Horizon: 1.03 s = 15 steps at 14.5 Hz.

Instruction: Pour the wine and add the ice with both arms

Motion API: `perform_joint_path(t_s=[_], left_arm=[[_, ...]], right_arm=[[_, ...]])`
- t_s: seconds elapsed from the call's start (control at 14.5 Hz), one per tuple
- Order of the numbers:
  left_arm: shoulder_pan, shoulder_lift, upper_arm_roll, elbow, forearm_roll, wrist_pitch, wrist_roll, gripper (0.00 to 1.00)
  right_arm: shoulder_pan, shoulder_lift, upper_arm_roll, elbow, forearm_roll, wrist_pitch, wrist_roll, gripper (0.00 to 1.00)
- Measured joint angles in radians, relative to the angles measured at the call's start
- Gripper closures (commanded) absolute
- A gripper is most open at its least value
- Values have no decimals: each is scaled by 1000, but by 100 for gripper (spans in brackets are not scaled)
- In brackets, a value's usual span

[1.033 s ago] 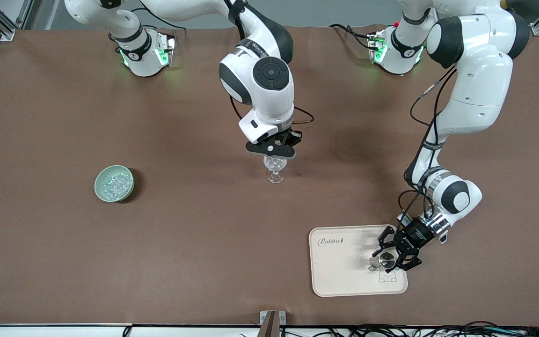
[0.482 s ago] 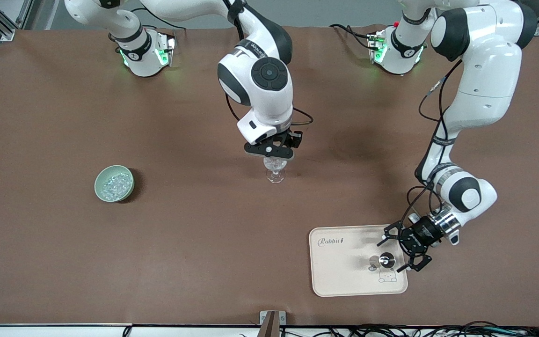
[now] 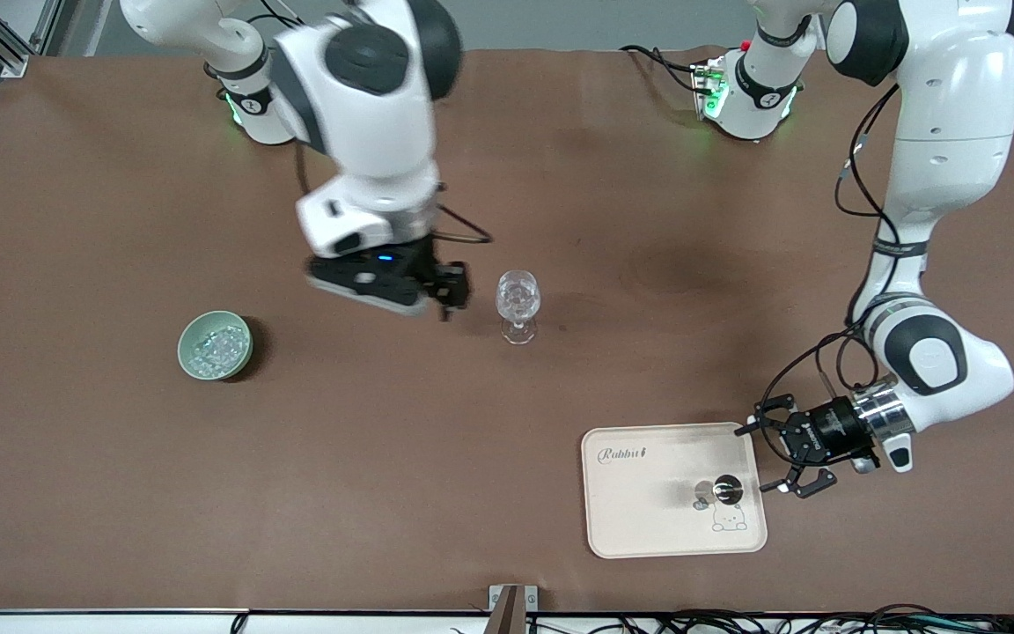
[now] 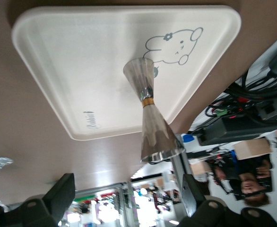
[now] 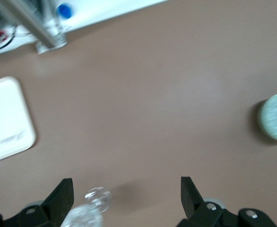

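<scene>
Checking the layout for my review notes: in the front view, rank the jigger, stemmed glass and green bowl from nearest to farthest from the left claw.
1. Jigger, upright on the tray, beside the open left claw.
2. Stemmed glass, mid-table.
3. Green bowl, toward the right arm's end.

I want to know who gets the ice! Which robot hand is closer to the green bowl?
The right one. The right gripper hangs over the bare table between the green bowl and the stemmed glass. The left gripper is by the tray, beside the jigger.
</scene>
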Motion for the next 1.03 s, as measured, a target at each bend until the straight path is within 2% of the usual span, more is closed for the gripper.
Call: perform_joint_path(t_s=[0.28, 0.41, 0.55, 0.76, 0.89, 1.03], left_arm=[[-1, -60, 8, 111, 347, -104, 5, 0], [-11, -77, 4, 186, 468, -112, 4, 0], [-15, -94, 3, 232, 496, -94, 5, 0], [-2, -134, 4, 256, 499, -45, 4, 0], [20, -178, -3, 260, 504, -43, 9, 0], [33, -232, -22, 263, 612, -43, 52, 0]], right_arm=[[-148, -88, -17, -2, -3, -136, -152, 0], [-245, -125, -18, -5, -2, -186, -277, 0], [-345, -173, -18, -27, 17, -231, -404, 0], [-486, -285, -14, -117, 57, -267, -582, 0], [-594, -356, 46, -188, 73, -269, -659, 0], [-674, -387, 122, -229, 82, -261, -687, 0]])
